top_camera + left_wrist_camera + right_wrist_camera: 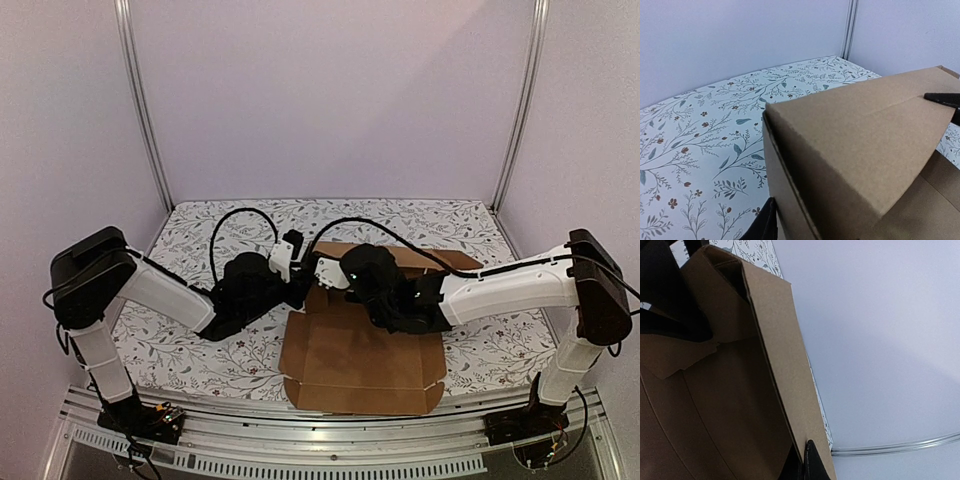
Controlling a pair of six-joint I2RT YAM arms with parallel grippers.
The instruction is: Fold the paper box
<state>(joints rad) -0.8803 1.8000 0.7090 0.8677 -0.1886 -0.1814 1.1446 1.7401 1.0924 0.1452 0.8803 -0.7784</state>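
The paper box point(365, 360) is a brown cardboard sheet lying flat toward the near edge, with its far left wall folded up. My left gripper point(303, 285) reaches that raised wall from the left. In the left wrist view one black finger point(764, 227) lies against the wall's outer face point(855, 130), and the cardboard hides the other finger. My right gripper point(322, 262) comes in from the right, its fingertips point(812, 465) pinched shut on the top edge of the upright wall point(775, 340). Its finger point(942, 98) also shows at the wall's far end.
A floral cloth point(200, 350) covers the table. Pale enclosure walls and aluminium posts point(145, 110) close in the back and sides. Black cables point(225, 225) arch over both wrists. The left gripper's dark body point(670, 300) fills the upper left of the right wrist view.
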